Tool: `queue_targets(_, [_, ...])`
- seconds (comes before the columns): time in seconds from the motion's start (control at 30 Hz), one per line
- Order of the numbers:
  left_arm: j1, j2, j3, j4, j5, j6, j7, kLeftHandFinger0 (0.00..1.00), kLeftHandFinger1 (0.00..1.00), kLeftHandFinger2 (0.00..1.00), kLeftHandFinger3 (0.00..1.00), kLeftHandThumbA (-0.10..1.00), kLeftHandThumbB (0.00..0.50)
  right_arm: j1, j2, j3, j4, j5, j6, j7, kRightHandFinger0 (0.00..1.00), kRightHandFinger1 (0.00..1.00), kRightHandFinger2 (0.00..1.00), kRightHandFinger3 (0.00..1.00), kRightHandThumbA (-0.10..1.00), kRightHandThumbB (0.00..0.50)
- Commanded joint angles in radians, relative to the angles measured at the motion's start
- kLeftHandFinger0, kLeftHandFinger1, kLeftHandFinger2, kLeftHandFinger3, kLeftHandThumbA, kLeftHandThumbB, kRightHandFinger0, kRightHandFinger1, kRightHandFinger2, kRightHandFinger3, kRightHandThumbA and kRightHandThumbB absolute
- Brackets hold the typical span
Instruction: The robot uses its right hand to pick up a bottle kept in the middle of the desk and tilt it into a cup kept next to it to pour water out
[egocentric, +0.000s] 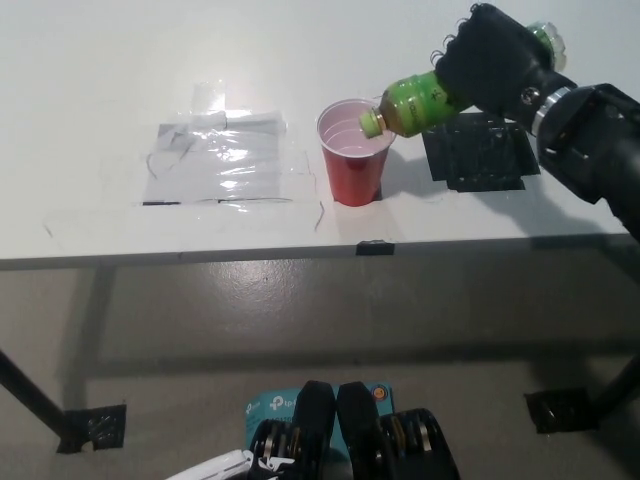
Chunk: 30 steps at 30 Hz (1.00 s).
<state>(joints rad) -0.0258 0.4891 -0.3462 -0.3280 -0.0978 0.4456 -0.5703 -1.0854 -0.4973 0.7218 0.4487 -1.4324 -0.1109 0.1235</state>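
Bottle, green with a green cap, is held off the worktop, tipped close to level, cap end lowest and pointing to about 8 o'clock. Cap sits over the 3 o'clock edge of the red cup; whether it touches the rim cannot be told. No stream of water is visible, and the cap appears to be on.

Right hand, black, is clenched around the rear half of the bottle, the base just showing past it at 2 o'clock. Grip is set far from the neck, presumably so the mouth can reach over the cup without the hand crowding the rim.

Cup stands upright near the front edge of the worktop, inside pale. At 3 o'clock of the cup, just beside it, lies a black tape patch, under the raised bottle; judged to be the marker for where the bottle stands. At 9 o'clock of the cup, a clear taped sheet lies flat, unused.

Judgement: pouring step in hand, tilt near its working angle. Risk: the cup is light and close to the edge, so a nudge from the neck could tip it.

Left hand, white, only a sliver at 6 o'clock of the picture; whether its grip is released or clenched cannot be told.
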Motion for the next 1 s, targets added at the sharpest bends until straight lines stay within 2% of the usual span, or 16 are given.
queue_targets(0.0, [-0.001, 0.015, 0.012, -0.027, -0.017, 0.007, -0.015, 1.0, 1.0, 1.0, 1.0, 0.31, 0.5, -0.085, 0.002, -0.064, -0.018, -0.007, 0.086, 0.092, 0.0, 0.0, 0.24, 0.22, 0.18, 0.008])
queue_targets(0.03, [-0.001, 0.015, 0.012, -0.027, -0.015, 0.005, -0.014, 1.0, 1.0, 1.0, 1.0, 0.32, 0.5, -0.084, 0.002, -0.068, -0.022, -0.008, 0.084, 0.089, 0.0, 0.0, 0.22, 0.25, 0.17, 0.001])
queue_targets(0.13, [-0.003, 0.019, 0.006, -0.029, -0.006, 0.006, -0.016, 1.0, 1.0, 1.0, 1.0, 0.33, 0.5, -0.075, 0.014, -0.071, -0.029, -0.036, 0.116, 0.151, 0.0, 0.0, 0.19, 0.13, 0.27, 0.0])
queue_targets(0.23, [-0.003, 0.02, 0.007, -0.032, -0.007, 0.011, -0.014, 1.0, 1.0, 1.0, 1.0, 0.33, 0.5, -0.066, 0.02, -0.073, -0.031, -0.051, 0.132, 0.167, 0.0, 0.0, 0.15, 0.05, 0.27, 0.015])
queue_targets(0.33, [-0.002, 0.019, 0.009, -0.029, -0.008, 0.009, -0.014, 1.0, 1.0, 1.0, 1.0, 0.33, 0.5, -0.062, 0.022, -0.074, -0.032, -0.056, 0.142, 0.2, 0.0, 0.0, 0.14, 0.07, 0.31, 0.0])
queue_targets(0.43, [-0.002, 0.019, 0.009, -0.028, -0.008, 0.007, -0.014, 1.0, 1.0, 1.0, 1.0, 0.33, 0.5, -0.058, 0.017, -0.076, -0.036, -0.048, 0.135, 0.197, 0.0, 0.0, 0.14, 0.17, 0.29, 0.013])
queue_targets(0.53, [-0.004, 0.021, 0.007, -0.029, -0.007, 0.007, -0.016, 1.0, 1.0, 1.0, 1.0, 0.33, 0.5, -0.052, 0.008, -0.083, -0.05, -0.034, 0.12, 0.186, 0.0, 0.0, 0.11, 0.06, 0.23, 0.006])
queue_targets(0.6, [0.008, 0.019, 0.008, -0.042, -0.009, 0.018, -0.011, 1.0, 1.0, 1.0, 1.0, 0.32, 0.5, -0.041, 0.008, -0.093, -0.058, -0.019, 0.116, 0.172, 0.0, 0.0, 0.11, 0.07, 0.2, 0.0])
queue_targets(0.63, [0.006, 0.021, 0.006, -0.04, -0.007, 0.017, -0.013, 1.0, 1.0, 1.0, 1.0, 0.32, 0.5, -0.038, 0.01, -0.105, -0.058, -0.002, 0.113, 0.175, 0.0, 0.0, 0.13, 0.11, 0.18, 0.0])
queue_targets(0.67, [0.006, 0.021, 0.005, -0.035, -0.004, 0.006, -0.014, 1.0, 1.0, 1.0, 1.0, 0.34, 0.5, -0.036, 0.013, -0.117, -0.061, 0.014, 0.113, 0.186, 0.0, 0.0, 0.15, 0.33, 0.16, 0.0])
queue_targets(0.7, [0.008, 0.019, 0.007, -0.034, -0.007, 0.009, -0.013, 1.0, 1.0, 1.0, 1.0, 0.33, 0.5, -0.031, 0.017, -0.136, -0.06, 0.037, 0.113, 0.171, 0.0, 0.0, 0.17, 0.43, 0.1, 0.015])
queue_targets(0.77, [0.014, 0.017, 0.004, -0.037, -0.004, 0.014, -0.009, 1.0, 1.0, 1.0, 1.0, 0.34, 0.5, -0.023, 0.027, -0.16, -0.058, 0.061, 0.117, 0.164, 0.0, 0.0, 0.16, 0.38, 0.03, 0.03])
queue_targets(0.8, [0.016, 0.014, 0.006, -0.032, -0.004, 0.01, -0.007, 1.0, 1.0, 1.0, 1.0, 0.34, 0.5, -0.014, 0.037, -0.198, -0.058, 0.113, 0.115, 0.155, 0.0, 0.01, 0.15, 0.29, -0.09, 0.039])
queue_targets(0.83, [0.016, 0.014, 0.007, -0.032, -0.005, 0.01, -0.008, 1.0, 1.0, 1.0, 1.0, 0.34, 0.5, -0.013, 0.039, -0.209, -0.059, 0.118, 0.115, 0.157, 0.0, 0.01, 0.16, 0.29, -0.1, 0.031])
queue_targets(0.9, [0.017, 0.013, 0.008, -0.029, -0.008, 0.008, -0.008, 1.0, 1.0, 1.0, 1.0, 0.32, 0.5, -0.005, 0.043, -0.237, -0.06, 0.139, 0.109, 0.135, 0.04, 0.03, 0.16, 0.12, -0.1, 0.039])
queue_targets(0.97, [0.022, 0.01, 0.008, -0.027, -0.007, 0.003, -0.006, 1.0, 1.0, 1.0, 1.0, 0.32, 0.5, 0.003, 0.052, -0.267, -0.061, 0.169, 0.117, 0.153, 0.08, 0.05, 0.16, 0.14, -0.1, 0.033])
